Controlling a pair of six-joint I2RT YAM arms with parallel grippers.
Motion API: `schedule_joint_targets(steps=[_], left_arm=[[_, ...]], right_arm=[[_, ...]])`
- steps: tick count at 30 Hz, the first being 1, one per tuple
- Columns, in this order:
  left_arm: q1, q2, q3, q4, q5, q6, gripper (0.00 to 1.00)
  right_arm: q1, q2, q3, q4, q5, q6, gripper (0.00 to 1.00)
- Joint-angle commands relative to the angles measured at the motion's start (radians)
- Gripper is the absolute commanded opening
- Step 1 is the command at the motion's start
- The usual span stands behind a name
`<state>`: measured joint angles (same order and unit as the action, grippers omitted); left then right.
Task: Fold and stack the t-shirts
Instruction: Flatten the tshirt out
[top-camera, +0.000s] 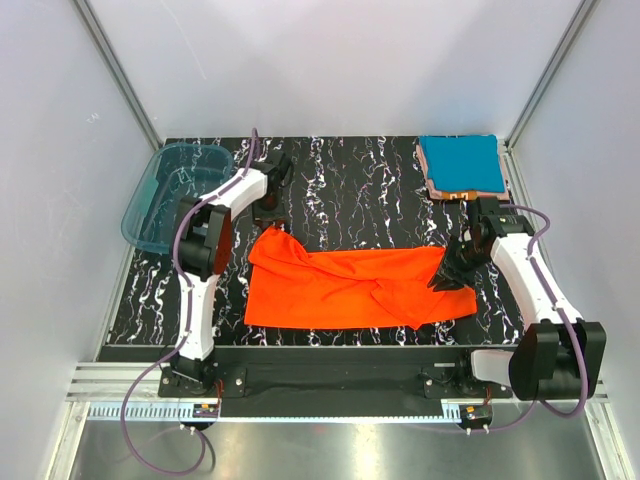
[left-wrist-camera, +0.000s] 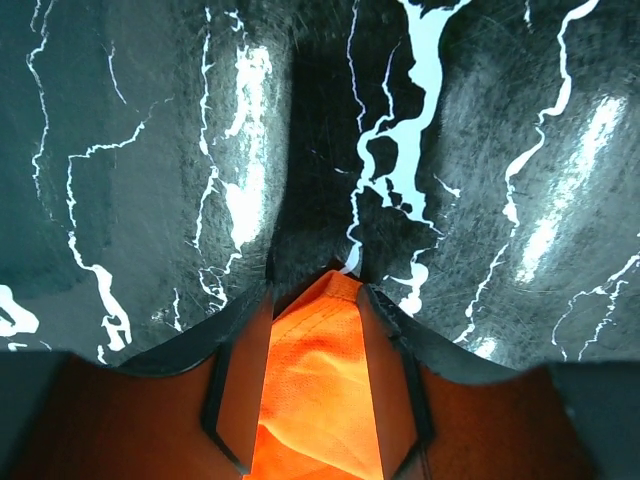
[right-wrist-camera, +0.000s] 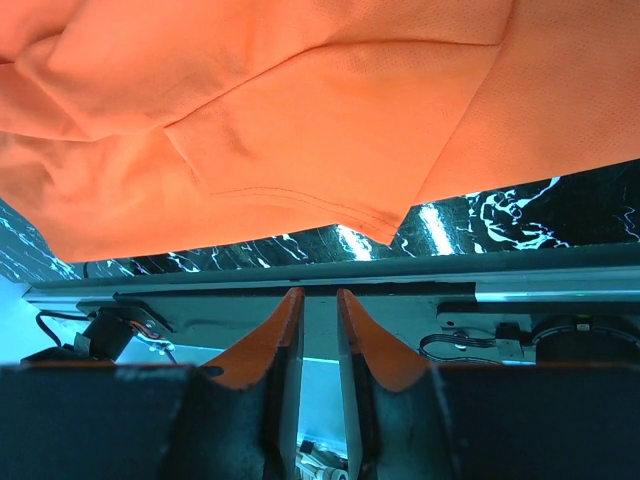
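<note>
Orange-red cloth t-shirt (top-camera: 350, 290) lies rumpled on the black table with white streaks (top-camera: 350, 180), near its front edge. My left gripper (left-wrist-camera: 315, 292) has the shirt's far left corner between its fingers, but I cannot tell if it pinches. My right gripper (right-wrist-camera: 313, 293) sits at the shirt's right end, with its fingers close together and nothing between them.

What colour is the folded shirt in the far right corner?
The folded shirt is teal blue, clearest in the top external view.

No text, label, brand or number was legible, fine marks on the rail (top-camera: 330, 412) below the tabletop's (top-camera: 350, 190) near edge were too small to read
</note>
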<state>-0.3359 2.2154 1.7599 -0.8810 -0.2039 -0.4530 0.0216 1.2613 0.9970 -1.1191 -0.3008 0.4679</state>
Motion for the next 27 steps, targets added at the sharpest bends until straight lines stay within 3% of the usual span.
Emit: schedule_joint_targets(steps=[1, 7, 10, 12, 17, 27], left_arm=[[-0.005, -0.002, -0.033, 0.053, 0.037, -0.024, 0.45], [-0.005, 0.012, 0.007, 0.042, 0.008, -0.001, 0.00], [-0.005, -0.057, 0.013, 0.027, -0.069, 0.002, 0.00], [-0.005, -0.159, -0.029, 0.054, -0.092, 0.013, 0.00], [-0.005, -0.309, -0.125, 0.108, -0.074, 0.005, 0.00], [-0.022, -0.384, -0.229, 0.129, -0.014, -0.010, 0.00]], right_arm=[[-0.002, 0.004, 0.017, 0.005, -0.015, 0.006, 0.26], [-0.002, 0.026, -0.015, 0.010, -0.017, 0.017, 0.26], [-0.002, 0.039, -0.043, 0.016, -0.004, 0.029, 0.30], [0.009, 0.046, -0.090, 0.036, -0.036, 0.035, 0.39], [0.142, 0.053, -0.187, 0.076, -0.040, 0.110, 0.39], [0.147, -0.057, -0.365, 0.243, 0.016, 0.264, 0.40]])
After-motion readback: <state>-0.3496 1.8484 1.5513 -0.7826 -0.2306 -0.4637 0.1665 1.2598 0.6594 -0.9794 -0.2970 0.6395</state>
